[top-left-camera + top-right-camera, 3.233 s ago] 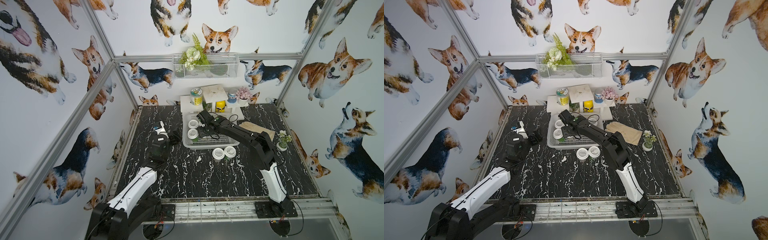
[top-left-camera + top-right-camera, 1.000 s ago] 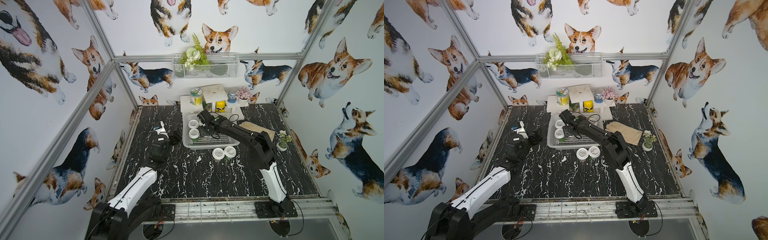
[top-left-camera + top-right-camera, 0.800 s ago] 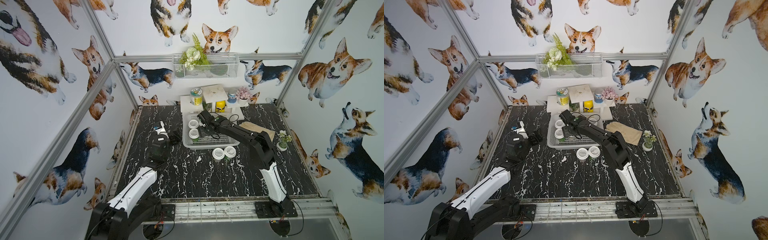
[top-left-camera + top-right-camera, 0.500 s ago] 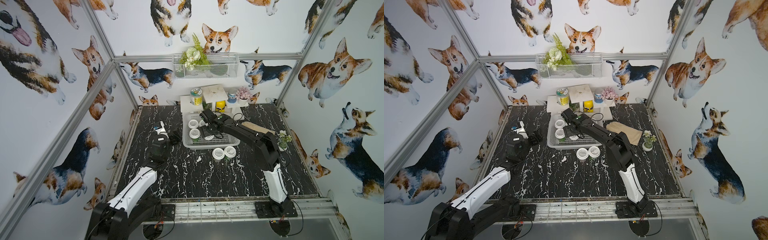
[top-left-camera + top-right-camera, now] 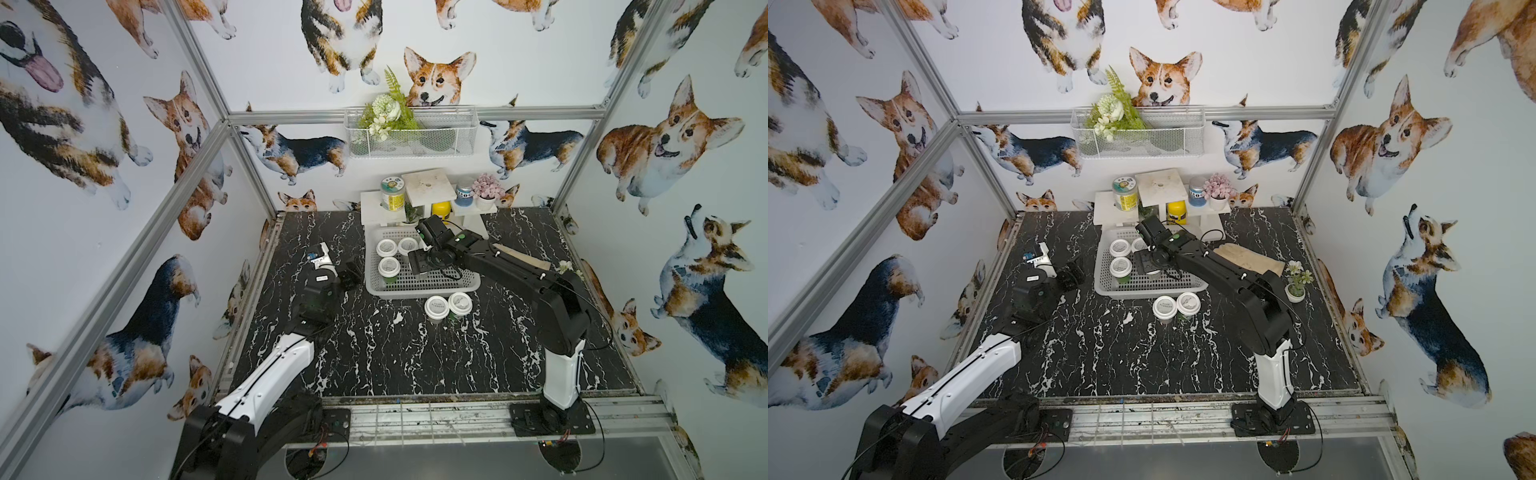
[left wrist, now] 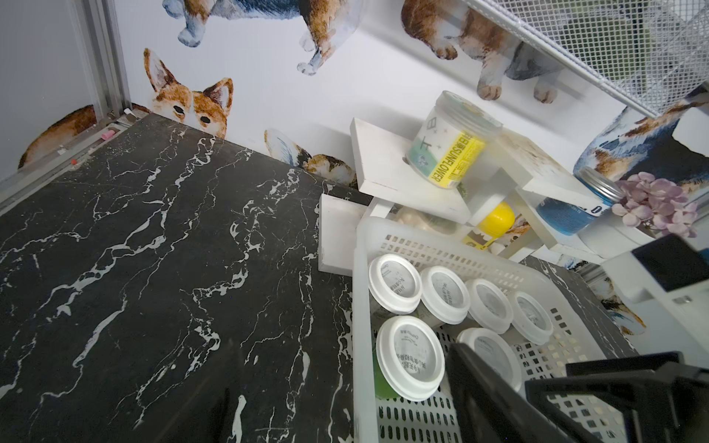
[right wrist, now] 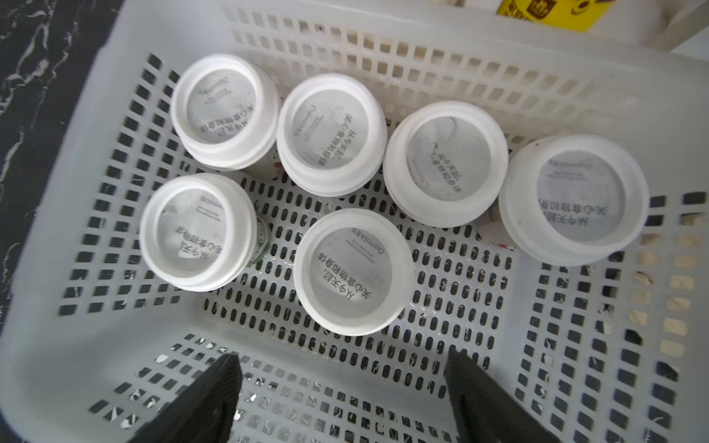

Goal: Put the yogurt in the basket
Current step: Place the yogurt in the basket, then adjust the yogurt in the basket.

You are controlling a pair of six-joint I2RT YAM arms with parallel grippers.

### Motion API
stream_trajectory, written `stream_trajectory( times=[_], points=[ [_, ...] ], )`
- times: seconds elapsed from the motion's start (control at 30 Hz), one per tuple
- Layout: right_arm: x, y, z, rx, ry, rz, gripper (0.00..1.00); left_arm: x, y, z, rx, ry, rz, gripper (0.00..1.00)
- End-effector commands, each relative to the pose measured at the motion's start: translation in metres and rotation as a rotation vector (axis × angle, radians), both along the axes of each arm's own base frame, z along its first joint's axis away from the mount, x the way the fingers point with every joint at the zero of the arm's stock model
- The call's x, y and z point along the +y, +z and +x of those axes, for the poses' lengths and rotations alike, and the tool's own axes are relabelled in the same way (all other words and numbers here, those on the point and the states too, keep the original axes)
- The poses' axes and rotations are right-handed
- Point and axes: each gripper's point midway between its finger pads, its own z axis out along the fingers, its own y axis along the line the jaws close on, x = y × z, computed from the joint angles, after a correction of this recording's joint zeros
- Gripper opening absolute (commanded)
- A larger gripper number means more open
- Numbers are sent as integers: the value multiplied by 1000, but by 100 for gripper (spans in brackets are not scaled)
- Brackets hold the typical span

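My right end effector [image 7: 343, 356] hangs wide, empty over the basket [image 7: 69, 345]; leaving low could topple the mid-frame yogurt cup [image 7: 355, 272].

Robot lab test cell. Aluminium-profile frame [image 5: 291, 117], corgi-print wall panels [image 5: 270, 54], black marble-look bench [image 5: 395, 361]. Left arm [image 5: 282, 361], right arm [image 5: 561, 370] bolted on front metal rail [image 5: 415, 415].

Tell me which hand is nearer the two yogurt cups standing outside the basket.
Right. The right hand hovers over the basket, just behind the cups; the left hand sits off the basket's left end.
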Motion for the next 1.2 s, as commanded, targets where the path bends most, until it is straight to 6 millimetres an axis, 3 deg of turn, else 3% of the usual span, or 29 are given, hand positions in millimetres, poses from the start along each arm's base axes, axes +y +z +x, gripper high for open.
stream_trajectory(
  times=[0.0, 0.37, 0.73, 1.17],
  points=[
    [2, -5, 4, 4, -10, 28, 89, 0, 6, 1, -12, -1, 9, 88],
    [2, -32, 12, 66, -6, 152, 92, -1, 4, 2, -9, -3, 10, 88],
    [17, -50, 19, 113, 26, 272, 94, -2, 4, 2, -10, -7, 8, 88],
    [28, -54, 16, 144, 43, 330, 93, -2, 4, 2, -10, -7, 8, 88]
  ],
)
